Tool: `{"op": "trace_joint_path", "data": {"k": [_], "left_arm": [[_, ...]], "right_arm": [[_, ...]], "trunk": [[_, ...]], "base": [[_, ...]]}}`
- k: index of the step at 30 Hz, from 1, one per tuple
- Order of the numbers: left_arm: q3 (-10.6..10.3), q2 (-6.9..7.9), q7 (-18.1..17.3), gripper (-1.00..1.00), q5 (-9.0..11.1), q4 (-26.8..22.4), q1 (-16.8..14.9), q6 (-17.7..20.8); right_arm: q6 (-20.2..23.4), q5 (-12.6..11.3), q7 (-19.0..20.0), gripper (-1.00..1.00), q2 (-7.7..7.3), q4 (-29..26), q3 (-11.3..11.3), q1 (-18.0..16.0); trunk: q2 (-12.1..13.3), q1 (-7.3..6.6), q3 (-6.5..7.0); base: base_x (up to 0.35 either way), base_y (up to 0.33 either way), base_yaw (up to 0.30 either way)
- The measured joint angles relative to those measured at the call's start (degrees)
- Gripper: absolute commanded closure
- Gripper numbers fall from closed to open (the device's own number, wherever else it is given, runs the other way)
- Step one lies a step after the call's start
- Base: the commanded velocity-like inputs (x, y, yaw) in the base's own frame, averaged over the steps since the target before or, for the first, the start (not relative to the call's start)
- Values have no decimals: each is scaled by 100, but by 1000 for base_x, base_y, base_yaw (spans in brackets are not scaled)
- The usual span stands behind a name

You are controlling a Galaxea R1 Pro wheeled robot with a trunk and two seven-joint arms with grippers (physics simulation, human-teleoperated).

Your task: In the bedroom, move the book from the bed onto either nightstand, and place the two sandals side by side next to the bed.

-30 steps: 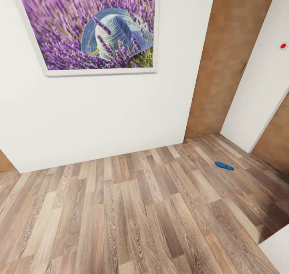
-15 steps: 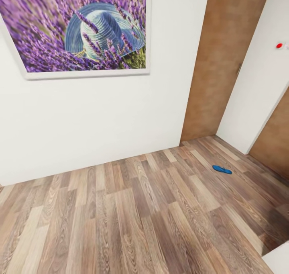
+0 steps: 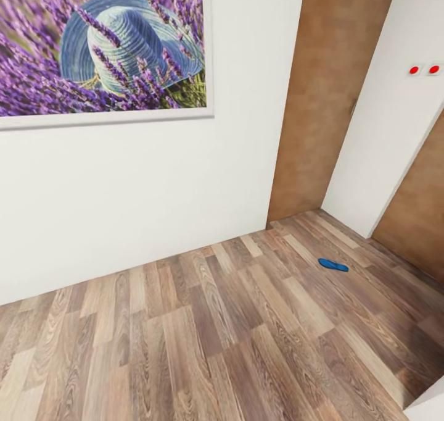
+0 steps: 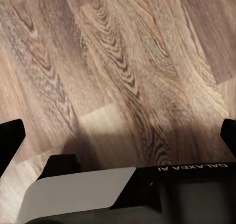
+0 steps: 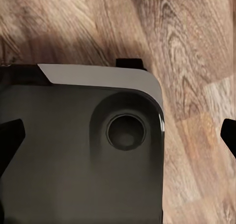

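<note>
Leftward across the head view the whole scene has slid since a second ago, a shift of the camera: one blue sandal [image 3: 333, 265] lies flat on the wood-plank floor [image 3: 203, 341] near the brown door [image 3: 327, 94], bare planks all round it. Left wrist view: the left pincer [image 4: 118, 135] spread wide, empty, over floor. Right wrist view: the right pincer [image 5: 118, 135] likewise wide, holding nothing, over the robot's dark base [image 5: 78, 150].

Sandal [image 3: 333, 265] on floor [image 3: 203, 334], right, near doorway; picture [image 3: 102, 47] on wall left.
</note>
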Motion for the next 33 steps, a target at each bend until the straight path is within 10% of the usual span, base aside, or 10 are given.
{"op": "trace_joint_path", "data": {"k": [33], "left_arm": [[-4, 0, 0, -100, -2, 2, -1, -2]], "right_arm": [[0, 0, 0, -100, -2, -3, 0, 1]], "trunk": [[0, 0, 0]], "base": [[310, -41, -195]]}}
